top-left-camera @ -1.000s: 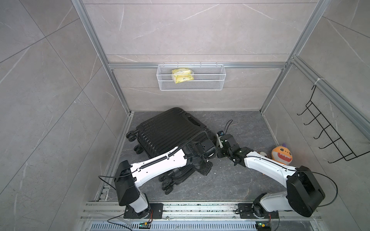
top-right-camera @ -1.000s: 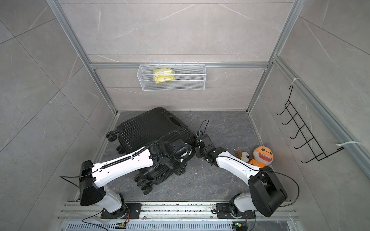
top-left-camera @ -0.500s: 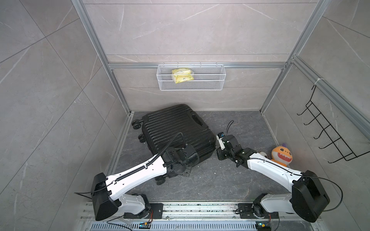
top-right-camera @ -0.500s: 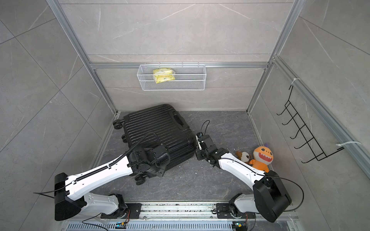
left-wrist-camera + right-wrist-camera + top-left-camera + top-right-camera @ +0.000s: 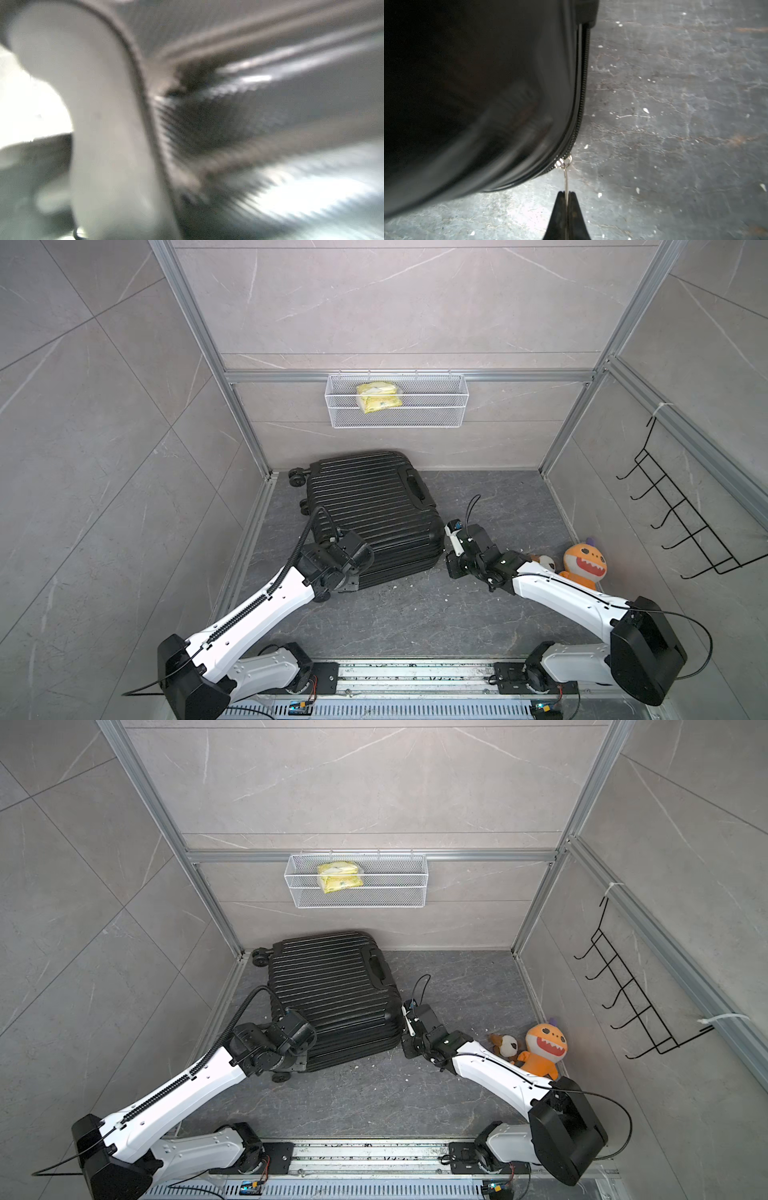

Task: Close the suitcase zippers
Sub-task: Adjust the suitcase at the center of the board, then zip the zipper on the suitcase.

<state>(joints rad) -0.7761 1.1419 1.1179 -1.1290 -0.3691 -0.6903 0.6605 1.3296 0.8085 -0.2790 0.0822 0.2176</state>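
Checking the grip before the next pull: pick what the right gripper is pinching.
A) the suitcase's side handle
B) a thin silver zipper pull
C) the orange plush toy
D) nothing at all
B: in the right wrist view the right gripper has its jaws closed on the thin silver zipper pull, which hangs from the slider at the rounded corner of the suitcase.
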